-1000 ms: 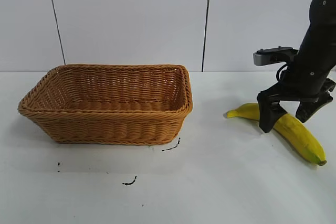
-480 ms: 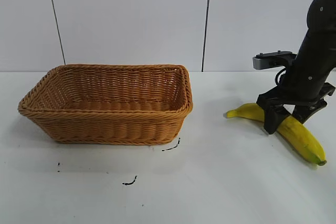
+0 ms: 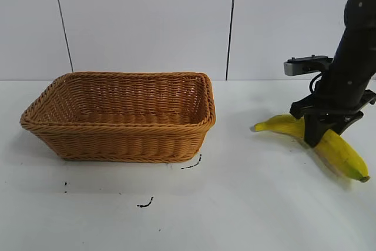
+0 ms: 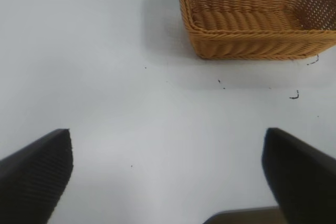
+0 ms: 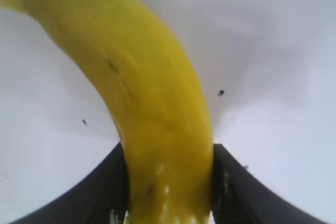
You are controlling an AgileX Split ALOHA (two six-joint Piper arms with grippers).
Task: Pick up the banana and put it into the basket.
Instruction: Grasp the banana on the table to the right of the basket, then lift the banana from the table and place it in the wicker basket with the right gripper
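Note:
The yellow banana (image 3: 342, 153) lies on the white table at the right, its stem end pointing toward the basket. My right gripper (image 3: 318, 135) reaches down over the banana's middle and is shut on it. In the right wrist view the banana (image 5: 149, 95) fills the gap, with a black finger (image 5: 97, 195) pressed against each side. The light-brown wicker basket (image 3: 117, 126) stands at the left and holds nothing; the left wrist view shows the basket (image 4: 252, 33) far off. My left gripper (image 4: 168, 142) hangs open over bare table, out of the exterior view.
Small black marks (image 3: 145, 204) dot the white table in front of the basket. A white panelled wall (image 3: 147, 22) rises behind the table. A stretch of bare table separates the basket from the banana.
My right gripper's fingers have closed in from wide apart onto the banana's middle. The banana's far end has shifted slightly to the right. The basket has not moved.

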